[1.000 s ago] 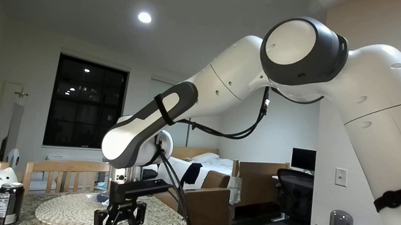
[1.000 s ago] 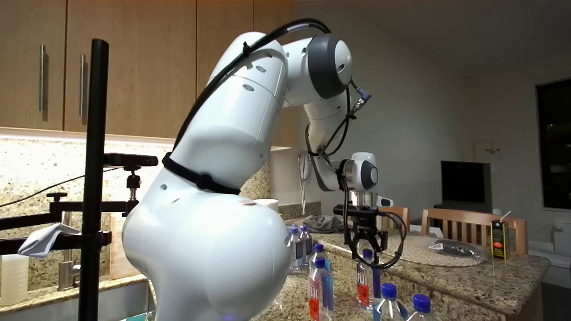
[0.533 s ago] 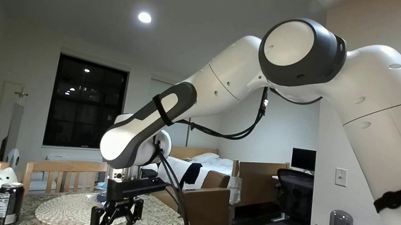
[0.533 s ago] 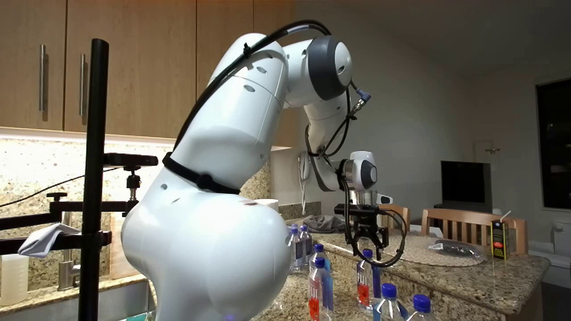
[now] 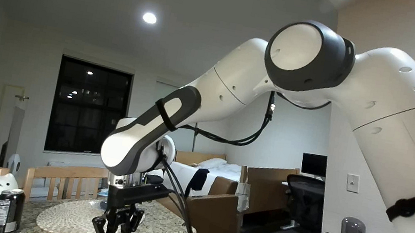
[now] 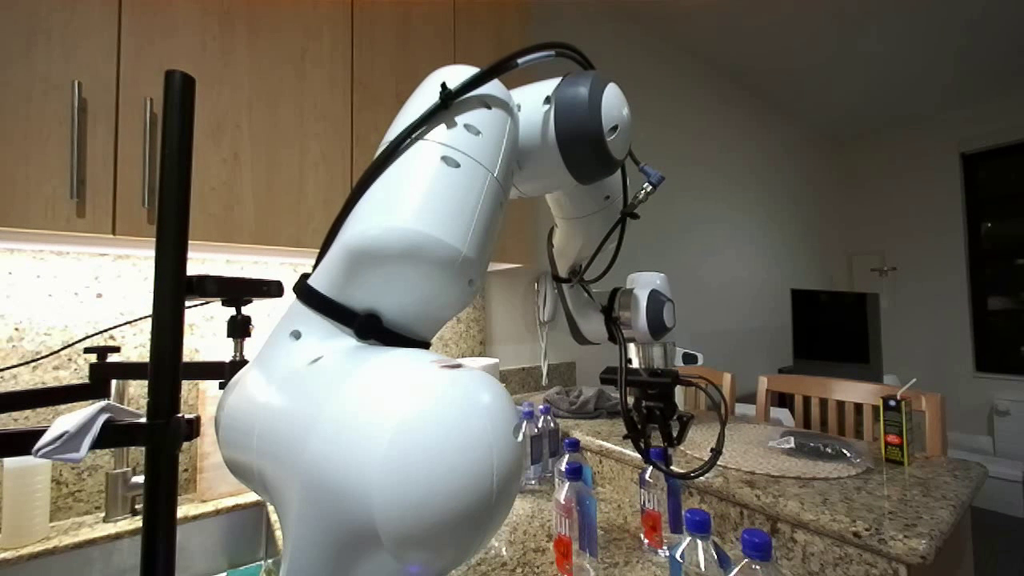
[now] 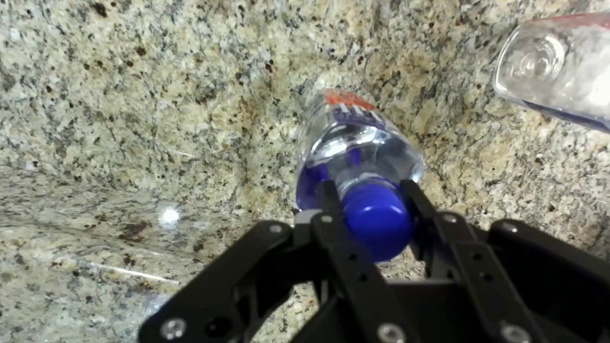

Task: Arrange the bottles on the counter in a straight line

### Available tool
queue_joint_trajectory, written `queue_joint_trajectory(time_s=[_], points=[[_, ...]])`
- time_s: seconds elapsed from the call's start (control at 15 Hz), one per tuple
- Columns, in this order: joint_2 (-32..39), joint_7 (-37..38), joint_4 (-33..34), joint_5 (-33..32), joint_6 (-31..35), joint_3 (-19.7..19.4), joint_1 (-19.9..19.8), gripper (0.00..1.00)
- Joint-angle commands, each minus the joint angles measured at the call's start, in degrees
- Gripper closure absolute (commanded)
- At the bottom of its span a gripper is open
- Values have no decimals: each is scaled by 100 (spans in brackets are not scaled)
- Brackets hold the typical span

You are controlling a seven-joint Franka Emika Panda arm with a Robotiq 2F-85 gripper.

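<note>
In both exterior views, the white Panda arm [image 6: 368, 472] stands strongly bent: its upper arm [image 5: 410, 112] rises to a high elbow [image 5: 298, 49], and from there the forearm [image 5: 229, 84] slopes downward to the wrist [image 5: 135, 155], which is placed much lower. Under the wrist, the black Robotiq gripper [image 7: 371, 202] hangs and points downward. In the wrist view, its two fingers [image 7: 333, 228] stand opposite each other, with only a narrow space between them, in a close pinch from both sides.
</note>
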Motion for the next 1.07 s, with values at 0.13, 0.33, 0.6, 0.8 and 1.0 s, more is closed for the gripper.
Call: queue_joint_trajectory(time_s=[0.13,0.33,0.6,0.8,1.0], points=[[-262,74,-230,-114,4,-85,50,85],[-479,100,-430,-108,14,-101,35,85],[-920,93,-846,-90,27,-122,0,85],[-1364,59,-1313,-30,29,-98,-50,85],[-1845,-44,-1933,43,122,-64,-122,85]])
